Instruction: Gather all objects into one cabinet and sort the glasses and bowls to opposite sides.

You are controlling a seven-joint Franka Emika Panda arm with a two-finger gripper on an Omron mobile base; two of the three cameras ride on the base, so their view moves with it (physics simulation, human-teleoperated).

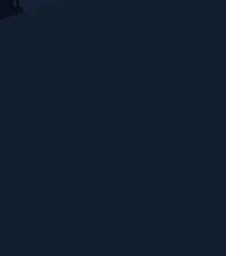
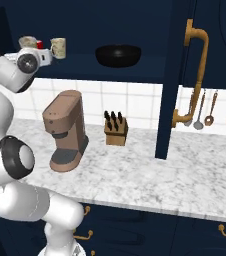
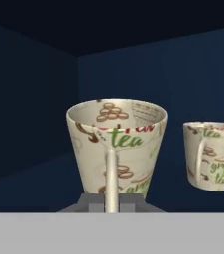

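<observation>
Inside cabinet, claw gripping mug

The cabinet shelf is seen high above the marble counter. On the shelf are set two cream mugs (printed with "tea") toward the left and a black bowl further right. On the counter are stood a coffee machine and a knife block.

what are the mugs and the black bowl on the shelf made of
Near mug: looks like glazed ceramic, cream with printed tea lettering.
Far mug: same print, likely the same.
Bowl: plain black, faint sheen, ceramic or metal; can't tell.
</observation>
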